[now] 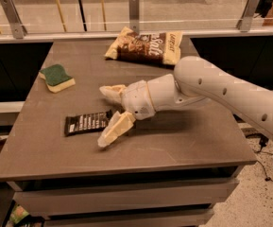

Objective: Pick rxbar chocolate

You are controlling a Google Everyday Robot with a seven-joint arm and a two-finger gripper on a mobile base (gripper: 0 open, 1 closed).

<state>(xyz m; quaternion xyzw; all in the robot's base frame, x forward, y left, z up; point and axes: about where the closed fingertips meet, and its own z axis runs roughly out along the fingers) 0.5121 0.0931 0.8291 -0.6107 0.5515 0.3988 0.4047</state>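
Approach step, camera view. Gripper (102,116) sits low over the table (188,141), left of centre, at the end of the white arm (221,89) that reaches in from the right. Jaws are spread wide, released, with nothing between the pads. One finger (112,91) points toward the far-left; the other (113,130) angles down toward the near edge.

Bar (86,123) lies flat on the table with its dark wrapper and white lettering up, long axis roughly left to right. Its right end is just beside the near finger, which overlaps that end as seen from here. Cannot tell whether the finger touches the wrapper or hangs above it. Most of the bar lies left of the jaw gap — not yet straddled.

Sponge (56,77), green over yellow, is toward the far-left, well apart from the bar. Snack bag (145,46) lies at the far edge, behind the arm, also well apart.

Judgement: pre-grasp alignment; no lift begun, bar not in hand. The next move calls for sliding the open jaws further left so the bar's narrow width lies between the pads, then lowering nearly to the surface and closing. The bar is thin and flat — the fingers must get very low, or the pads will pinch air or push it. The near finger could nudge the wrapper sideways on the way in.
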